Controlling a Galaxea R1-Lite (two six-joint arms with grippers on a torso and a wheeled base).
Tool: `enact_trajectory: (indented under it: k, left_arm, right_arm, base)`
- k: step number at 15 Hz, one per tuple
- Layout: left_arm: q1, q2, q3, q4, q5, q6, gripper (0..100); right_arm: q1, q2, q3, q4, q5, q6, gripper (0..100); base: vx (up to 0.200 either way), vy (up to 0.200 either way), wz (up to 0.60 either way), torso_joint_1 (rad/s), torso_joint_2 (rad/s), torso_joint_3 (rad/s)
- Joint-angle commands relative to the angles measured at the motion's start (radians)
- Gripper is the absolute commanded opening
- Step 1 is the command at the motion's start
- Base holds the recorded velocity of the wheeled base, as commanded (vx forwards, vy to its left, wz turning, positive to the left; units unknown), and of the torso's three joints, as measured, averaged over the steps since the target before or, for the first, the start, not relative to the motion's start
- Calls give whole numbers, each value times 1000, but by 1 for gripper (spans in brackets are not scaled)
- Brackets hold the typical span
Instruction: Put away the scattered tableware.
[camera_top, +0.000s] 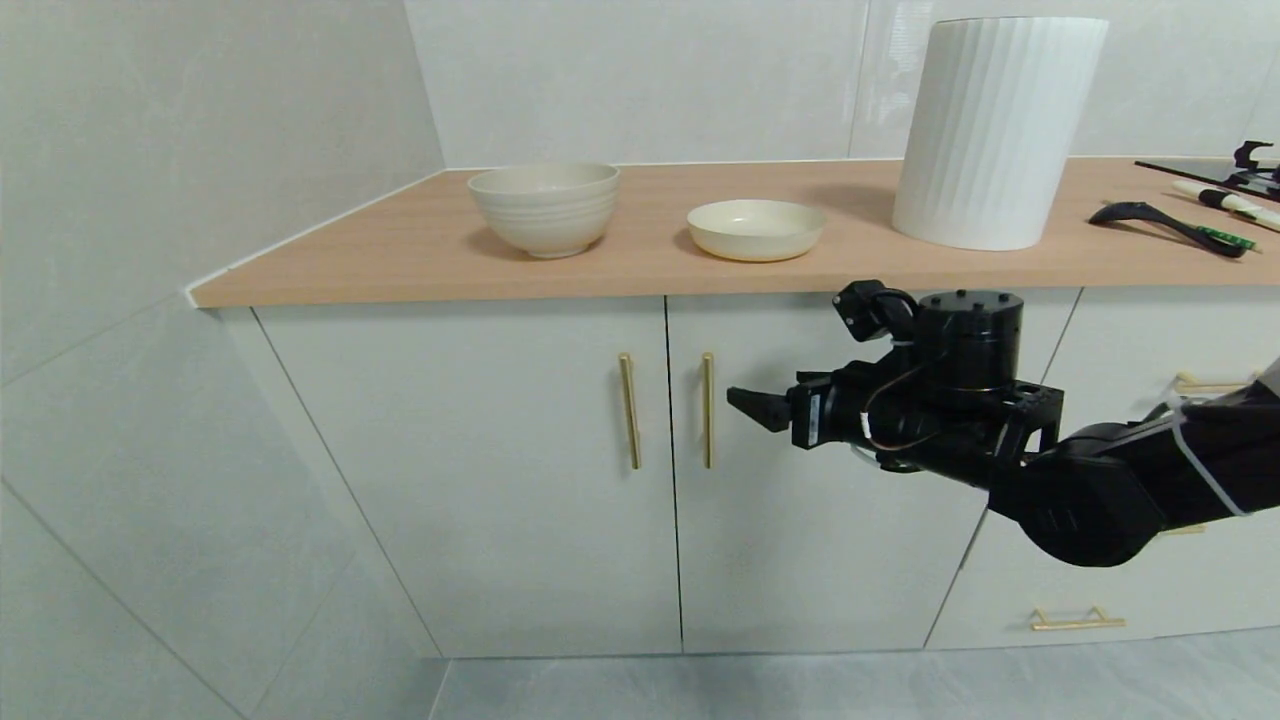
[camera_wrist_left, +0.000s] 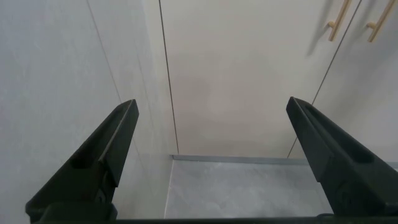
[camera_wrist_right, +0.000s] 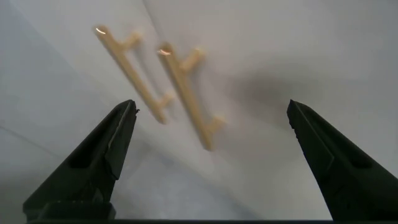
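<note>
Head view: large bowl (camera_top: 543, 208) and shallow dish (camera_top: 755, 228) stand on the table (camera_top: 400, 250), with the black ladle (camera_top: 1165, 225) farther right. Nothing is stowed. Cabinet doors (camera_top: 480, 470) are shut. Right jaws are near the right door handle (camera_top: 707, 410), apart from it.

Left wrist view: left jaws wide apart, empty, facing the cabinet foot and floor (camera_wrist_left: 236, 186).

Right wrist view: right jaws wide apart, empty, with the brass handles (camera_wrist_right: 186, 93) ahead.

Judgement: task barely begun; a door must open first.

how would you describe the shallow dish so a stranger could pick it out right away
Start at the wooden countertop above the pale cabinets. Between the tall white ribbed container and the deep ribbed bowl sits the shallow dish. It is low, wide and smooth-sided, unlike its taller neighbours.
</note>
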Motion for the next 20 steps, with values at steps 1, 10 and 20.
enact_trajectory:
  k: [1, 10, 20]
  left_arm:
    - [0, 0, 0, 0, 0, 0, 100]
    - [0, 0, 0, 0, 0, 0, 100]
    - [0, 0, 0, 0, 0, 0, 100]
  right_arm:
    - [29, 52, -38, -23, 2, 38, 100]
    - [73, 127, -147, -38, 5, 168, 100]
    - [81, 176, -181, -38, 25, 180, 100]
  base:
    - [0, 0, 0, 0, 0, 0]
    - [0, 0, 0, 0, 0, 0]
    - [0, 0, 0, 0, 0, 0]
